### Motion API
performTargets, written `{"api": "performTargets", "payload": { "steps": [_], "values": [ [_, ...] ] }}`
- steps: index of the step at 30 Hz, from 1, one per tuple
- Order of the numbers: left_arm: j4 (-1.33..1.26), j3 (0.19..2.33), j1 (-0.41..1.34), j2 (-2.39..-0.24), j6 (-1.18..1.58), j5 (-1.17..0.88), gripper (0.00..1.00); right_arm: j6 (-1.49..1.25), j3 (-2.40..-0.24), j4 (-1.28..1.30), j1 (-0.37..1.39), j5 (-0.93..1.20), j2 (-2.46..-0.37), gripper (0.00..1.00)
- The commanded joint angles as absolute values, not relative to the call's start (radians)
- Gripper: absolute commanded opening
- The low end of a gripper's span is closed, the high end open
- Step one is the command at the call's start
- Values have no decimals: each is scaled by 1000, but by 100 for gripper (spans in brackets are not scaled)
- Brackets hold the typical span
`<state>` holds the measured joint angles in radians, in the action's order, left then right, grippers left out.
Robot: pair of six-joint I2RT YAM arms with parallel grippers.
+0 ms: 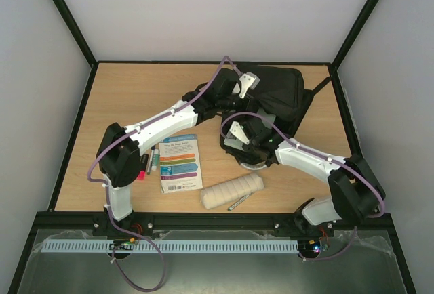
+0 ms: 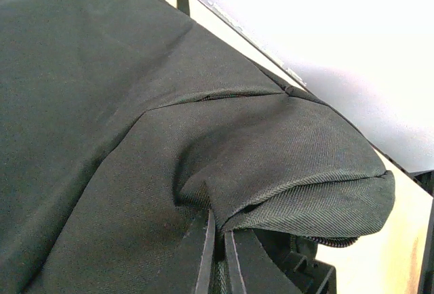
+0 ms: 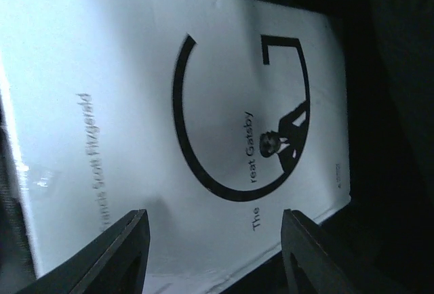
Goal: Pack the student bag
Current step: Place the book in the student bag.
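The student bag point(image 1: 283, 89) sits toward the far right of the table point(image 1: 135, 97), and the left gripper point(image 2: 217, 221) is pinched tight on a bunched-up fold of its black fabric. The right gripper point(image 3: 215, 218) has its 2 fingers spread apart, gripping nothing, right over a white Great Gatsby book point(image 3: 135, 70) lying against the bag's dark fabric.

Matt woven cloth student bag point(image 2: 135, 118)
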<state>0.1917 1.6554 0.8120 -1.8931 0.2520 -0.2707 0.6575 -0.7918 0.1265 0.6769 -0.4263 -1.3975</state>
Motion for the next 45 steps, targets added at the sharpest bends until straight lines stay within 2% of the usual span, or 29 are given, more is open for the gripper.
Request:
{"api": "performTargets", "payload": {
  "steps": [1, 5, 11, 17, 25, 45],
  "values": [
    [110, 1700, 820, -1851, 252, -311, 2, 708, -773, 9, 631, -494, -1435, 54],
    [118, 1696, 821, -1848, 249, -307, 2, 686, -803, 95, 624, -386, -1409, 55],
    [114, 1686, 820, -1851, 251, -305, 2, 645, -862, 325, 666, -146, -1329, 63],
    [112, 1688, 820, -1853, 256, -317, 2, 636, -810, 267, 704, -260, -1396, 62],
    [126, 1687, 822, -1847, 248, -317, 2, 594, -809, 94, 700, -489, -1492, 54],
    [145, 1673, 838, -1843, 229, -335, 2, 689, -844, -310, 558, -640, -1699, 47]
  ]
}}
